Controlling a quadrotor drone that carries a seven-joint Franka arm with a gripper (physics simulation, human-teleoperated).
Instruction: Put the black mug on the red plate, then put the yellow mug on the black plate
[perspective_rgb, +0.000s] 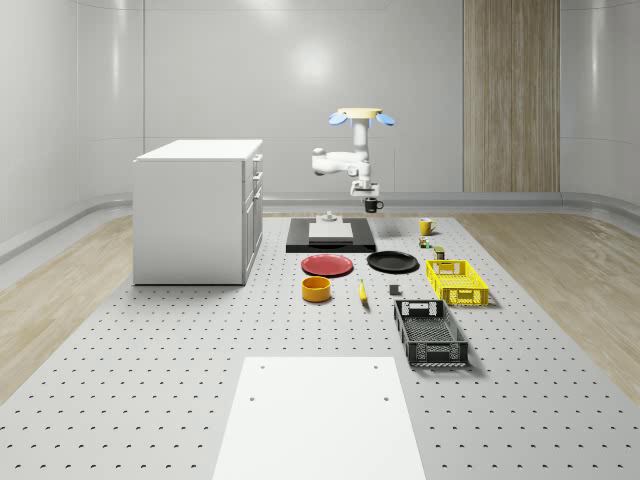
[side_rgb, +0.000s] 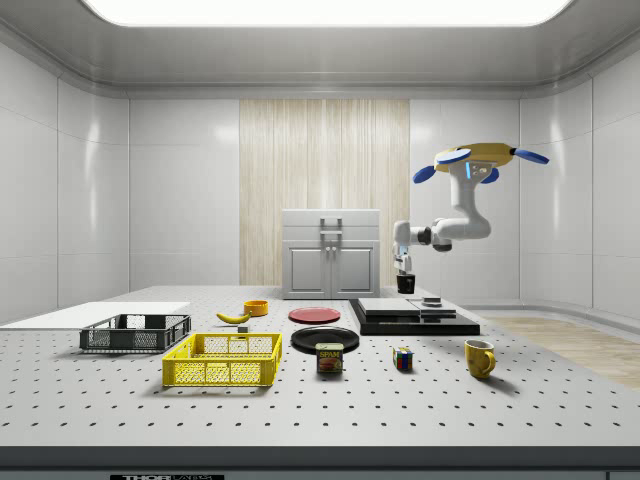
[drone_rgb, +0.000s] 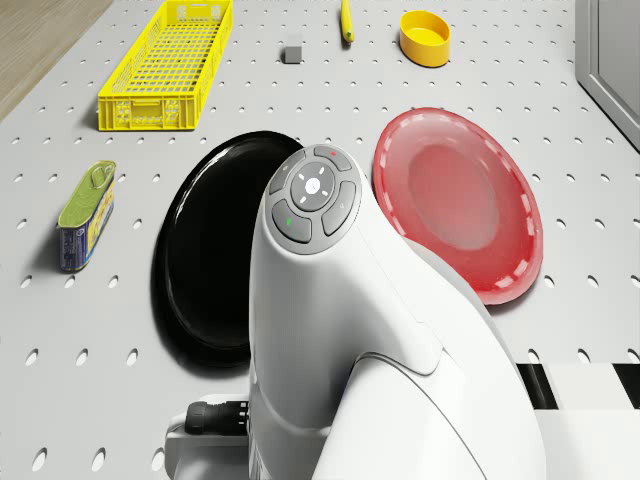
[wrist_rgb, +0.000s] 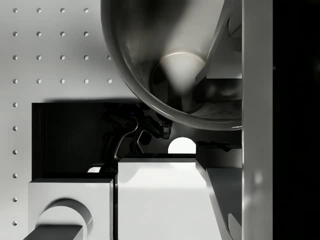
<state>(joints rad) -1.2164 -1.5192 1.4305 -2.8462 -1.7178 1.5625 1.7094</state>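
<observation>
Claw (perspective_rgb: 371, 196) clamped on the black mug (perspective_rgb: 373, 205), so you carry it in the air over the black platform (perspective_rgb: 330, 238), drone (perspective_rgb: 361, 116) hovering above; the red plate (perspective_rgb: 327, 265) lies beyond the platform's near edge, beside the black plate (perspective_rgb: 392, 262)

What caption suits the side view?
Drone hovers; gripper holds black mug above the dark platform.

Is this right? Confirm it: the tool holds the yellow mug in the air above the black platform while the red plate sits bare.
Wrong mug. The tool holds the black mug in the air over the black platform, as the whole-scene view shows; the yellow mug stands on the table. The red plate is bare, as stated.
</observation>
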